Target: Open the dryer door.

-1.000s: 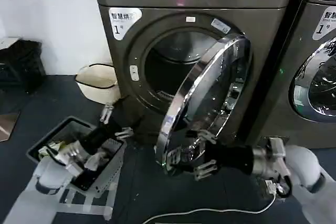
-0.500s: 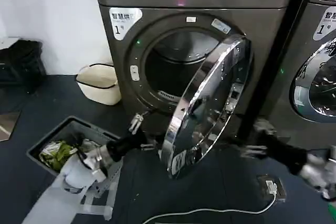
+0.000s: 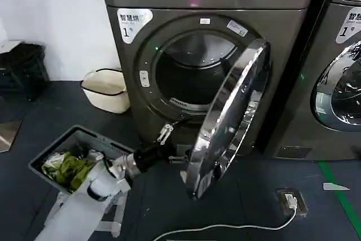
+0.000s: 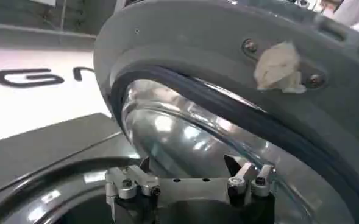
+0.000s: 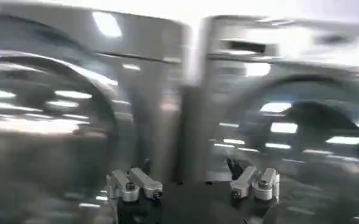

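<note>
The dryer (image 3: 265,21) stands in front of me with its drum opening (image 3: 192,77) exposed. The dryer door (image 3: 231,111), chrome-ringed, is hinged at the right and swung out nearly edge-on to me. My left gripper (image 3: 174,146) is open, low down just behind the door's lower edge on its inner side. In the left wrist view the left gripper (image 4: 190,165) faces the door's domed glass (image 4: 185,134) and grey inner rim (image 4: 185,36), with nothing between its fingers. My right gripper (image 5: 189,165) is open and empty, pointing at the machines from farther back.
A grey basket (image 3: 42,159) of green and white laundry sits on the floor at the left, a cream basin (image 3: 106,90) behind it. The neighbouring machine (image 3: 338,83) stands at the right. A floor socket (image 3: 291,200) with a white cable lies below the door.
The door has swung farther open. My left gripper has moved right, up to the door's inner side. The right arm has pulled back out of the head view.
</note>
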Controlling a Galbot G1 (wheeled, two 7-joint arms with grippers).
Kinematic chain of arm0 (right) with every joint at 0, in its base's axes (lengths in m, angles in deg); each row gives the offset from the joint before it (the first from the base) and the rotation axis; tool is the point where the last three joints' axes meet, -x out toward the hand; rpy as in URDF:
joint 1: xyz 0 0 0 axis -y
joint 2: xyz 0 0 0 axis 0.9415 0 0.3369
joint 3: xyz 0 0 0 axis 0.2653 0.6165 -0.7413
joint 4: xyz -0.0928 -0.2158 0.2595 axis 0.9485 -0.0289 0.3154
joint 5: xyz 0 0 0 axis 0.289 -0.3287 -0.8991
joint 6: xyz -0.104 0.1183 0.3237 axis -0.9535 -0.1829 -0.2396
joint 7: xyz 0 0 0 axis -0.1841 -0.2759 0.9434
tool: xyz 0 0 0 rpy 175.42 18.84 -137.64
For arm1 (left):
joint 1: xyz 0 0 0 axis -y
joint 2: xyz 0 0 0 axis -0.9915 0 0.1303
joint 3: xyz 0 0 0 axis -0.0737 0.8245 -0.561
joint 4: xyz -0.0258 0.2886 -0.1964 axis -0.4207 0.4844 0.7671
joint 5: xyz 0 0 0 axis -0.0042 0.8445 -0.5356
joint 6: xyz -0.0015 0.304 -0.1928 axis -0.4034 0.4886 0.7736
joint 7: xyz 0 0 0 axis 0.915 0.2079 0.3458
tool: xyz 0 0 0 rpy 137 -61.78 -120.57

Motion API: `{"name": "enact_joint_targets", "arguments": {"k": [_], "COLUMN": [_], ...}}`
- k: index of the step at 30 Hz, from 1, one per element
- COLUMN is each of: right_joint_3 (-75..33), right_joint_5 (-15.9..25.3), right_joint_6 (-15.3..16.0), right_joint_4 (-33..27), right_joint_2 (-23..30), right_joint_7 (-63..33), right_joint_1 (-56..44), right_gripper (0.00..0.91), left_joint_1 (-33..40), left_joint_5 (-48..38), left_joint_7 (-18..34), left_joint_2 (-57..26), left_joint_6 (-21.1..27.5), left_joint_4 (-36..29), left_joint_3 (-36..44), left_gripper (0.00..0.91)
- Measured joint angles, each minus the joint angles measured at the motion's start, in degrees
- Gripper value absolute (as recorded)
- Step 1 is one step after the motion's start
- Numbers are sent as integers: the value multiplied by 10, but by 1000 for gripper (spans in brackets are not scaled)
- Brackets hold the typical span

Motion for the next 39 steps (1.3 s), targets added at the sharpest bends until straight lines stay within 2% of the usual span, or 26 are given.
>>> {"name": "enact_joint_targets", "arguments": {"k": [4,9,12,15,23,27,33,39], "right_joint_3": [-59,-126,-169,-210,-272,-289,-307,-314], "right_joint_5": [53,94,125,157,221,255,270,270], "right_joint_6": [32,19,7,7,-4,4,-4,-10], "right_joint_4": [-22,-65,-93,-121,-171,-194,-224,-227], "right_joint_2": [50,89,99,107,119,120,116,125], "right_joint_7": [-85,-157,-204,-241,-269,-282,-297,-297], "right_joint_1": [4,7,13,21,32,32,28,26], "right_gripper": [907,907,907,907,907,907,907,907], "left_joint_1": [24,60,88,117,190,218,253,279], "left_joint_5": [-5,-11,-12,-12,3,16,16,15], "left_joint_7": [5,13,16,17,29,31,31,36], "left_joint_2": [2,11,23,40,102,145,218,274], "left_joint_6": [5,11,18,23,35,43,71,89], "left_joint_4": [9,23,36,52,115,156,214,260], "left_joint_3": [27,72,104,137,217,246,278,295], "left_gripper": [907,907,907,907,907,907,907,907]}}
